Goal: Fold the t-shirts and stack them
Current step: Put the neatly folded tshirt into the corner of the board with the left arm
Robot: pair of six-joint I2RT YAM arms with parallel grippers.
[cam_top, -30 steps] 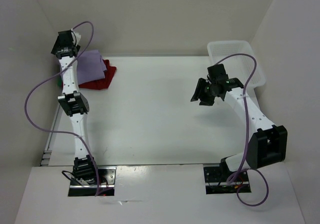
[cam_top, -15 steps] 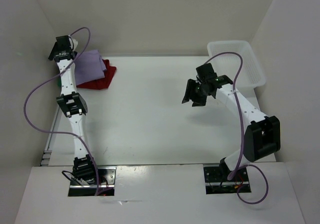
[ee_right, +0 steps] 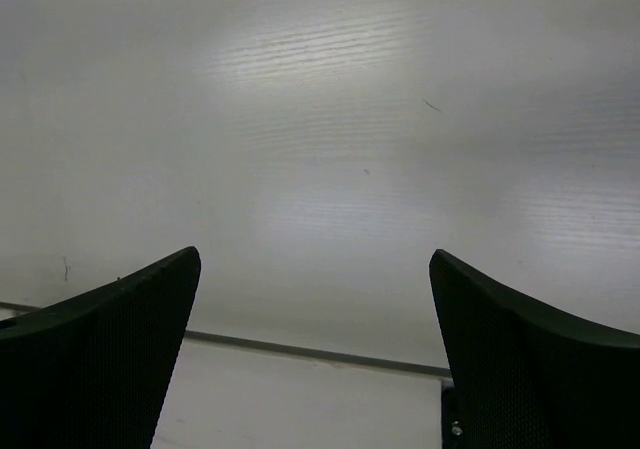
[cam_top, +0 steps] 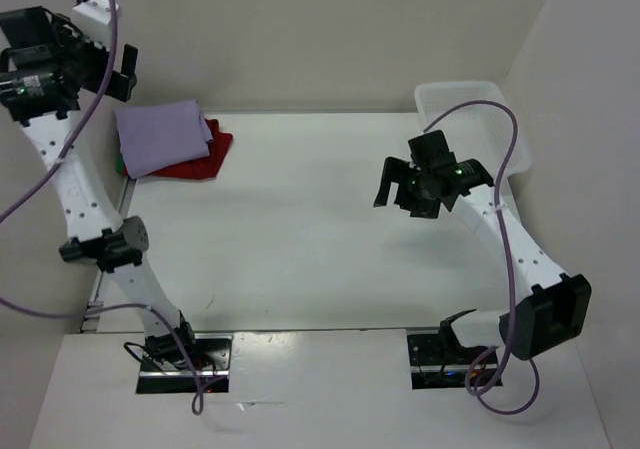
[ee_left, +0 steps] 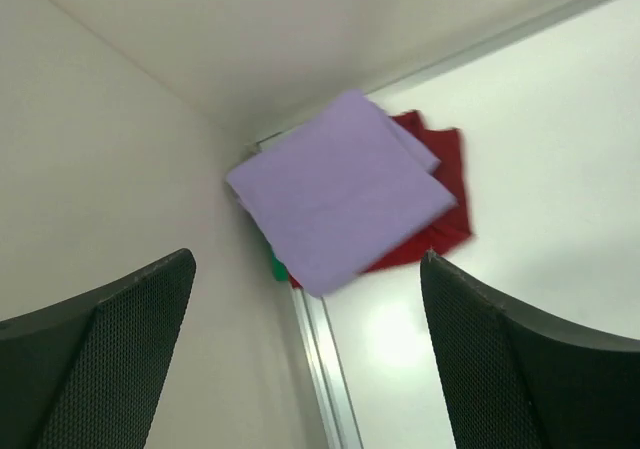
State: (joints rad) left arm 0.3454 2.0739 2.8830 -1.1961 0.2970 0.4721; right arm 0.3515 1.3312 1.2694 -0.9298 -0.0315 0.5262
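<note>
T-shirts: three are found in one stack at the far-left corner of the table (cam_top: 300, 229), close against the left wall.
Lavender shirt (cam_top: 162, 137): lies on top of the stack, folded to a flat rectangle and set askew to the table edge.
Dark red shirt (cam_top: 205, 159): lies beneath the lavender one and is seen protruding on the stack's right and near sides.
Green shirt (ee_left: 277, 266): only a small sliver is seen at the stack's left edge, under the other two; its fold cannot be judged.
Left gripper (ee_left: 308, 269): is held high in the air near the left wall, well apart from the stack. It is released, with the jaws spread wide and nothing gripped. In the left wrist view the stack is seen beyond the fingers, untouched.
Right gripper (cam_top: 398, 185): is held in the air over the right half of the table, near the basket but apart from it. It is released, jaws wide; only a white surface is seen between them.
Basket (cam_top: 460, 89): white lattice plastic, placed at the far-right corner.
</note>
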